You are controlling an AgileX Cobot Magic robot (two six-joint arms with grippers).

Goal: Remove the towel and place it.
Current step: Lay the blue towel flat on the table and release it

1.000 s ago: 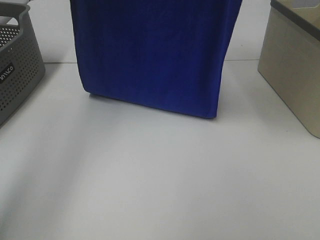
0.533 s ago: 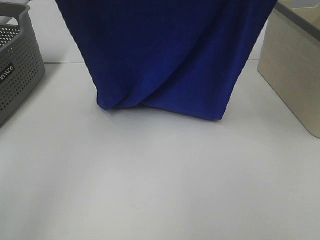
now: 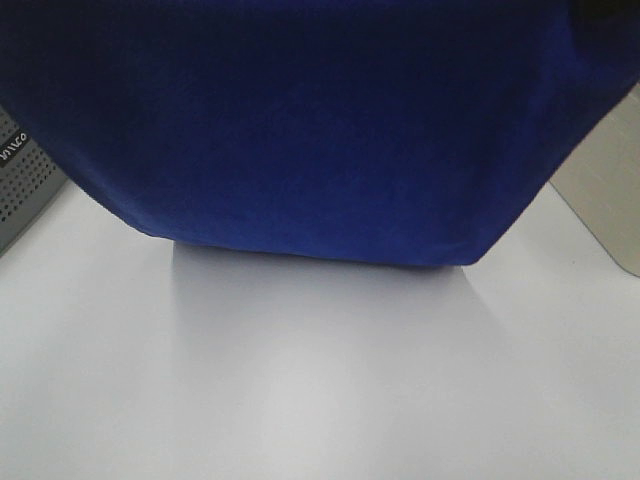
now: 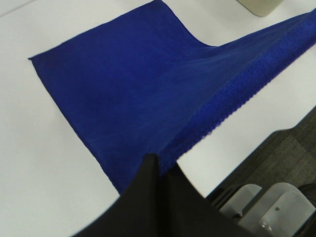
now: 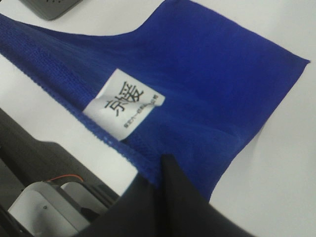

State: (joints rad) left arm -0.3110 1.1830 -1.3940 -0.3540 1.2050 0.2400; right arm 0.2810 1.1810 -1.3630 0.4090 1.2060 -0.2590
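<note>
Gripping the towel [image 3: 300, 130] by two corners: left gripper [image 4: 159, 165] clamped on one, right gripper [image 5: 163, 165] clamped on the other, just beside the white tag [image 5: 123, 106]. Stretched across the 12 o'clock half of the high view, far end lying on the table [image 3: 320, 380].

High view close on the towel [image 3: 300, 130], wrist views looking along it — all share it

Royal-blue fuzzy towel [image 3: 310, 130] — held up, spread wide, lower part draped on table; white tag [image 5: 123, 106] at edge.
</note>
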